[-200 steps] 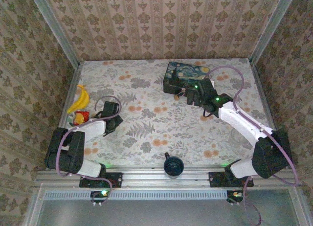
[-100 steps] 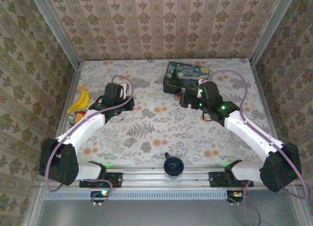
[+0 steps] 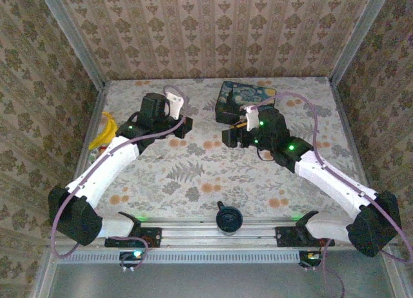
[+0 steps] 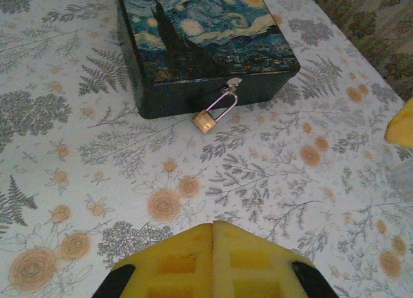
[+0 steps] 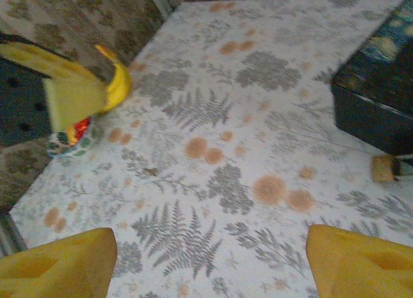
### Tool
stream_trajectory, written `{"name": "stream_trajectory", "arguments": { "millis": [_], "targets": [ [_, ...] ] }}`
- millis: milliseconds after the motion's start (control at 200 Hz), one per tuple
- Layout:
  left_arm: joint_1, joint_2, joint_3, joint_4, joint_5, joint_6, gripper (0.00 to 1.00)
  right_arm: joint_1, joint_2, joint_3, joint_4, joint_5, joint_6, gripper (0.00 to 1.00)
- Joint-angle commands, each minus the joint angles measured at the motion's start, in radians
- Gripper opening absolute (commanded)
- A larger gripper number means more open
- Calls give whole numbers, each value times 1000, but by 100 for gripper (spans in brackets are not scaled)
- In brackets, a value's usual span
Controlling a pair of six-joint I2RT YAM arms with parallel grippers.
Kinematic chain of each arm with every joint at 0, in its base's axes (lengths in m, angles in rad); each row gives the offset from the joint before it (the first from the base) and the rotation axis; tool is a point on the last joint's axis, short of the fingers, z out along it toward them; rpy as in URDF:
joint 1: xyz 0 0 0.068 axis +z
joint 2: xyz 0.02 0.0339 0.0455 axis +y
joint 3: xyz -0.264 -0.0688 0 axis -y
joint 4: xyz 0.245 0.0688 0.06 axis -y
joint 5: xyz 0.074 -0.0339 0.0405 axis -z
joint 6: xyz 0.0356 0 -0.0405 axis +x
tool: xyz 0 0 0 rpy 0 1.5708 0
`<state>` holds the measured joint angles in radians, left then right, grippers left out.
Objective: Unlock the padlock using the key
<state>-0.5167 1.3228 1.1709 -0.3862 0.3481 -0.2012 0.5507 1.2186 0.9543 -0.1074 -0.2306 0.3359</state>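
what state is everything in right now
painted box, lid down
padlock, shackle shut, hung tilted on the box front
left fingers, shut, pads together, nothing between them
right fingers, wide apart, nothing between them
banana, whole, lying flat

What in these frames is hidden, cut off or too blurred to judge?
- Left wrist view: the padlock is too small to show its keyhole.
- Left wrist view: the left gripper is shut pad to pad, hiding anything between.
- Right wrist view: blur smears the padlock, and the right edge cuts off the box.
- Left wrist view: a yellow shape is cut off at the right edge.
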Motion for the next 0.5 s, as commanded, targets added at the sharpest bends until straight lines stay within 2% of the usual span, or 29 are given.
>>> {"name": "stream_trajectory", "arguments": {
  "millis": [0, 100, 215, 275, 340, 410, 495],
  "targets": [
    [-8, 12, 28, -40, 65, -2, 0, 19, 28, 17, 72, -51, -15, 77],
    [-7, -1, 18, -45, 47, -11, 0, 24, 58, 35, 57, -39, -11, 76],
    [10, -5, -2, -102, -31, -48, 0, 27, 75, 51, 20, 7, -10, 76],
    [34, -8, -29, -127, -59, -73, 0, 28, 78, 57, -6, 43, -10, 75],
    [54, -16, -70, -123, -42, -102, 0, 28, 80, 58, -21, 71, -12, 75],
    [112, -18, -110, -136, -68, -125, 0, 28, 85, 67, -50, 101, -9, 75],
    [153, 15, -133, -214, -124, -94, 28, 31, 94, 77, -84, 138, -7, 77]
  ]
}}
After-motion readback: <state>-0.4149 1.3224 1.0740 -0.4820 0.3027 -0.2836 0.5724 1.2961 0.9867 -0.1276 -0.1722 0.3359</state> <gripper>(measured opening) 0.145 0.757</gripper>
